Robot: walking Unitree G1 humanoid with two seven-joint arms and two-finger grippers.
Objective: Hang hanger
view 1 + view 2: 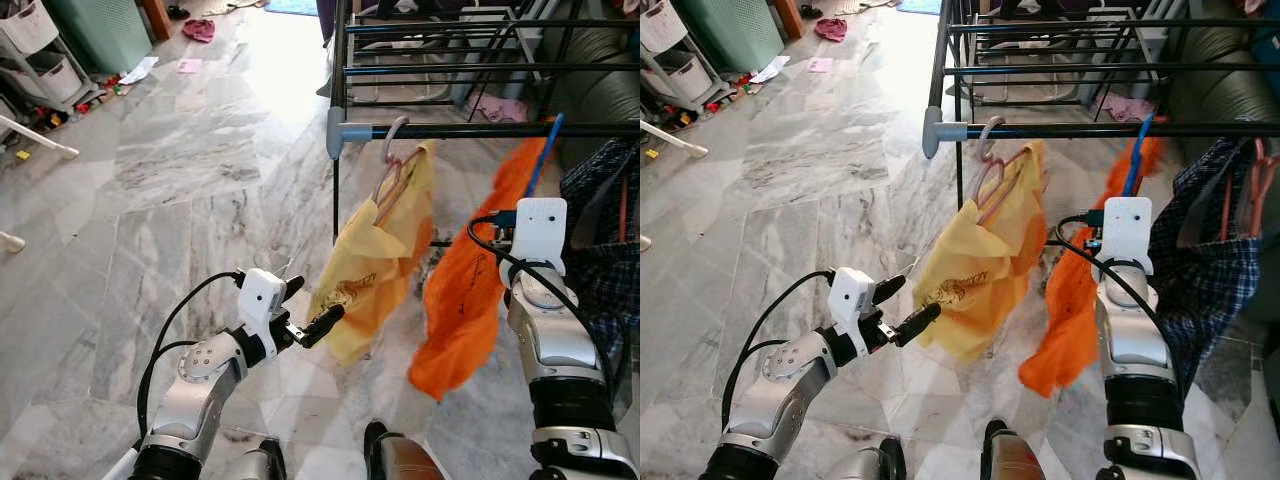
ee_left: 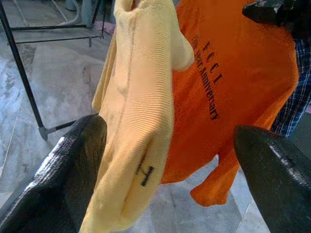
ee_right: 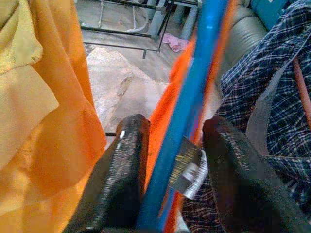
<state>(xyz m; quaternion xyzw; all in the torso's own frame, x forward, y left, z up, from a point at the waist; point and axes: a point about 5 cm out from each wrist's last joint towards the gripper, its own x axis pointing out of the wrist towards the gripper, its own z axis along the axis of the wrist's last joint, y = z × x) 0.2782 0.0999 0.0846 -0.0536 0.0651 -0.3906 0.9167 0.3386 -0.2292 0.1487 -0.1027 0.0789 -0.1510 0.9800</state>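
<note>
One black drying rack carries three garments: a yellow shirt on a pink hanger near the rail's end, an orange shirt on a blue hanger beside it, then a plaid shirt. The right gripper clasps the blue hanger below the rail. The left gripper, fingers spread, reaches the yellow shirt's hem.

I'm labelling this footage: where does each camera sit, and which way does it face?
Left eye view: on the head, looking down at the drying rack; both arms show.
Right eye view: its stereo twin, same scene.
Left wrist view: along the open left tool at the yellow shirt and orange shirt.
Right wrist view: along the right tool, fingers around the blue hanger.
Both wrist views share the orange shirt.
</note>
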